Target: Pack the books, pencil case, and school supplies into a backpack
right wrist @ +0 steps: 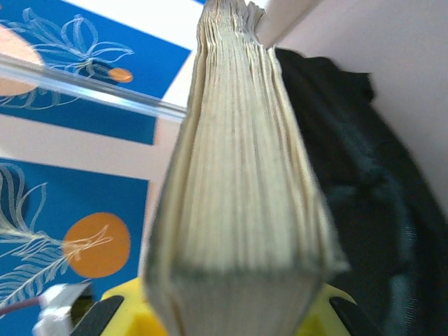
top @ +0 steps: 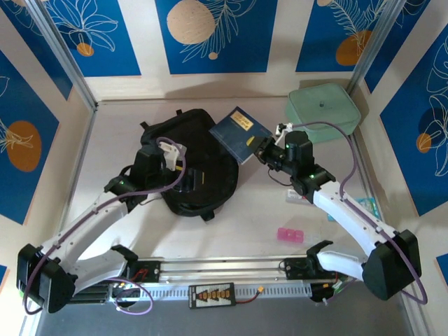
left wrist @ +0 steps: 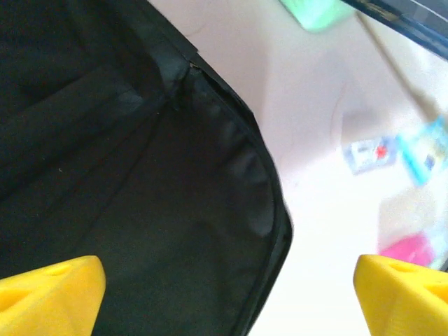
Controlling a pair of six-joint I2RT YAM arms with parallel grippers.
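Note:
The black backpack [top: 192, 164] lies in the middle of the table. My left gripper [top: 170, 150] hovers over it, open, its yellow fingertips [left wrist: 49, 294] wide apart with nothing between them above the black fabric [left wrist: 140, 175]. My right gripper [top: 269, 148] is shut on the thin dark navy book [top: 240, 133], held off the table beside the backpack's right edge. In the right wrist view the book's page edges [right wrist: 241, 196] run away from the jaws [right wrist: 234, 315]. The mint green pencil case [top: 322, 108] sits at the back right.
A pink block [top: 290, 234] lies near the front, right of centre. A clear packet [left wrist: 367, 155] and a teal piece [left wrist: 425, 154] lie on the table to the backpack's right. Walls with blue panels close in the back and sides.

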